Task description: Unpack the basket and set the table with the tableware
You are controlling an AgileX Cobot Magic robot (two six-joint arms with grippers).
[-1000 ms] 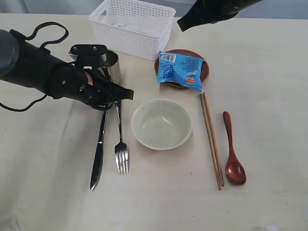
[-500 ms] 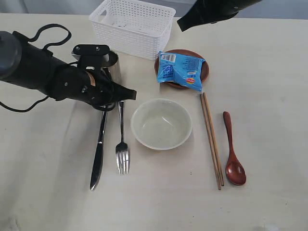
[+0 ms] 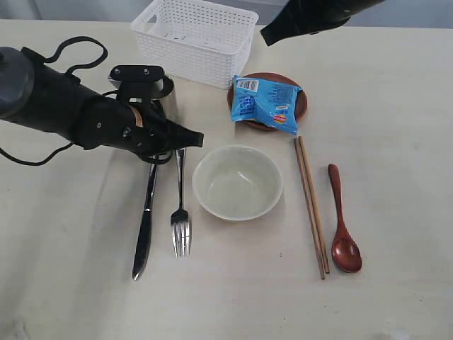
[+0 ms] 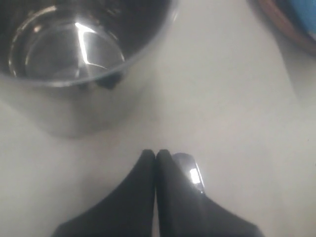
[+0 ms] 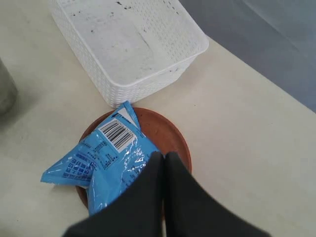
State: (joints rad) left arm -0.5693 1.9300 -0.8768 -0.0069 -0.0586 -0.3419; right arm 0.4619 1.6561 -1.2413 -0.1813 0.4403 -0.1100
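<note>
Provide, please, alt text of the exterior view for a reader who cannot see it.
The shut left claw sits at the fork's handle tip beside a steel mug on a cream table. Knife, fork, bowl, chopsticks and wooden spoon lie side by side; beyond them a blue snack packet lies on a brown plate near a white basket.

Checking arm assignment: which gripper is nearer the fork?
Left. The left gripper, jaws shut, is at the fork's handle end beside the mug; the right gripper hangs far off, near the basket.
</note>
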